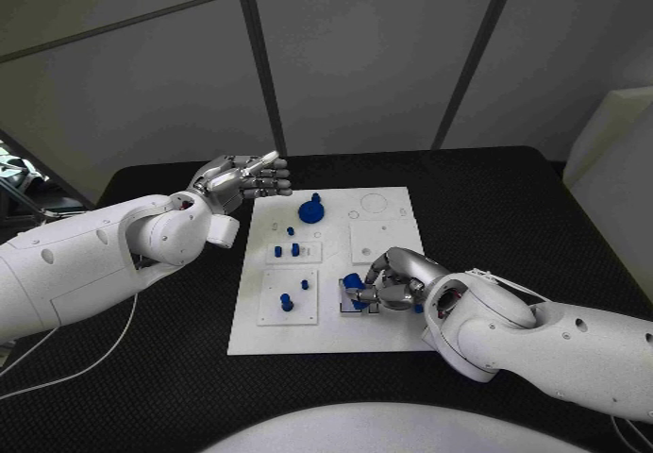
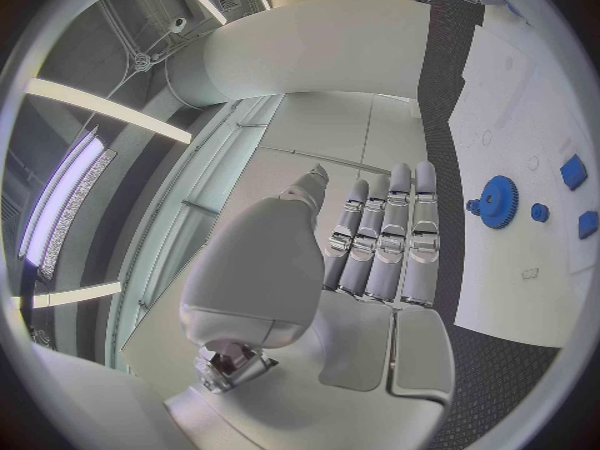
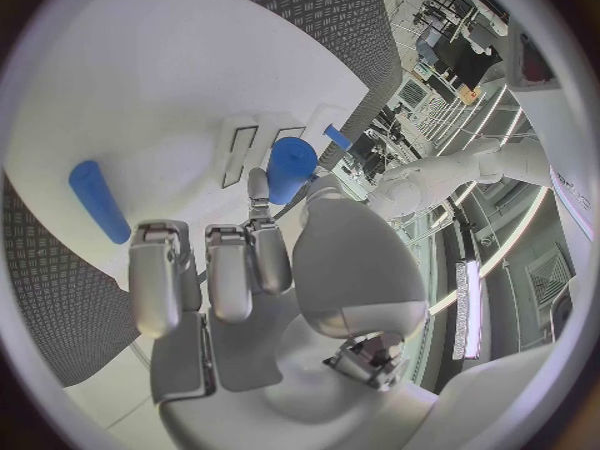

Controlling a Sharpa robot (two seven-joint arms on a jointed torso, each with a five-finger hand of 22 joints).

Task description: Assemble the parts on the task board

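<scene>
The white task board (image 1: 385, 330) lies in the middle of the black table. My right hand (image 1: 392, 281) is low over the board's near right part, and its thumb and fingers pinch a blue round part (image 1: 353, 281), seen again as the blue round part (image 3: 290, 167) at the fingertips (image 3: 256, 185). My left hand (image 1: 246, 176) hovers above the table by the board's far left corner with straight fingers (image 2: 390, 232), holding nothing. A blue gear (image 1: 311, 209) lies on the far part of the board. Two small blue pegs (image 1: 286, 251) stand mid-left, and two blue pegs stand near left.
A long blue peg (image 3: 98, 200) lies on the board beside my right hand. A small grey fixture (image 1: 351, 306) sits under that hand. The blue gear (image 2: 498, 201) and several small blue pieces (image 2: 573, 170) lie to the right of my left hand. Grey wall panels stand behind the table.
</scene>
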